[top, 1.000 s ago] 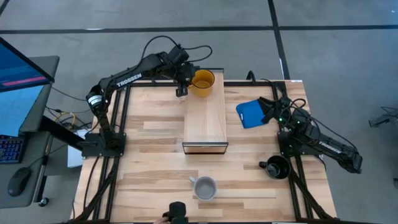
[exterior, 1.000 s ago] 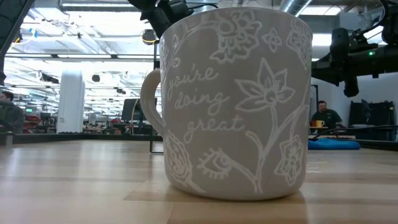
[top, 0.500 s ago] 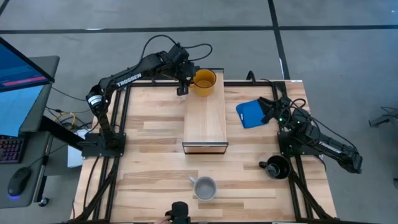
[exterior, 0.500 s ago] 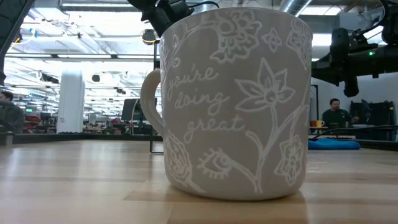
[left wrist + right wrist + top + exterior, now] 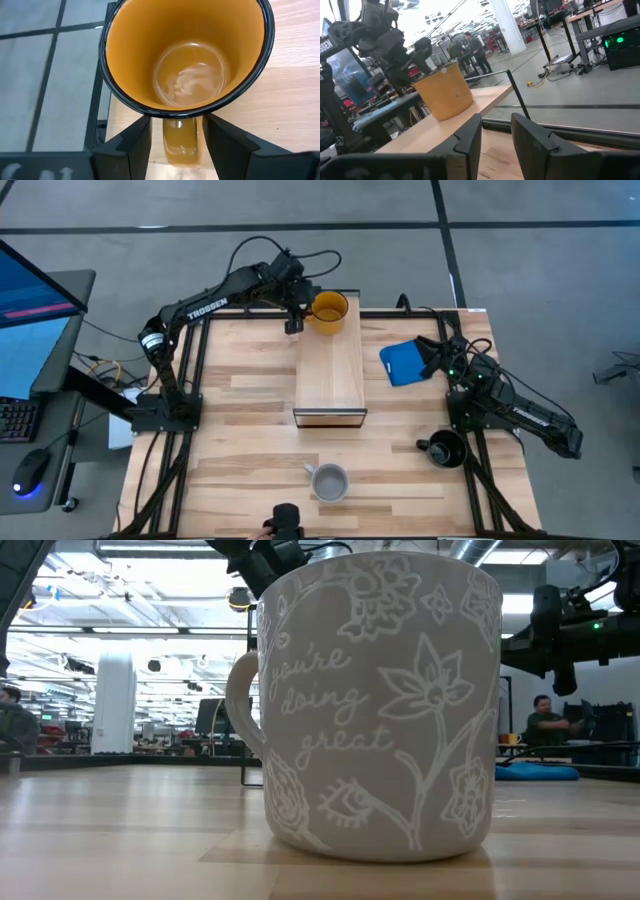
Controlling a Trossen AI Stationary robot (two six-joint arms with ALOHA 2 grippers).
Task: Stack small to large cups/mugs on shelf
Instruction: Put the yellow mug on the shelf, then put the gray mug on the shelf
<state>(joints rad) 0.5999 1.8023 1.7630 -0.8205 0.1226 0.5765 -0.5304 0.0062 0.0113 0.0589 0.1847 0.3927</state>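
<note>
L gripper (image 5: 293, 322) sits at the far L corner of the shelf (image 5: 330, 370), fingers apart w/ the yellow mug (image 5: 327, 311) handle (image 5: 182, 140) between them; wrist view shows a gap each side of the handle, so no clamp. Mug stands upright on the shelf's far end.

My read: step in hand is either gripping or letting go of this mug; can't tell which. If gripping: close squarely on the handle, keep the mug level, lift straight. If letting go: back away along the handle line, no sideways nudge, since the mug sits near the shelf's far edge.

Mid table, near edge: grey mug (image 5: 329, 481) upright on the table (image 5: 240, 470), well apart from the shelf's front. It probably goes next.

R side: blue flat thing (image 5: 402, 363), then black mug (image 5: 446, 449) on the table by the R arm base. R gripper (image 5: 495, 130) waits near the blue thing, fingers a little apart, holding nothing.

Sizes look similar, so order is hard to judge.
</note>
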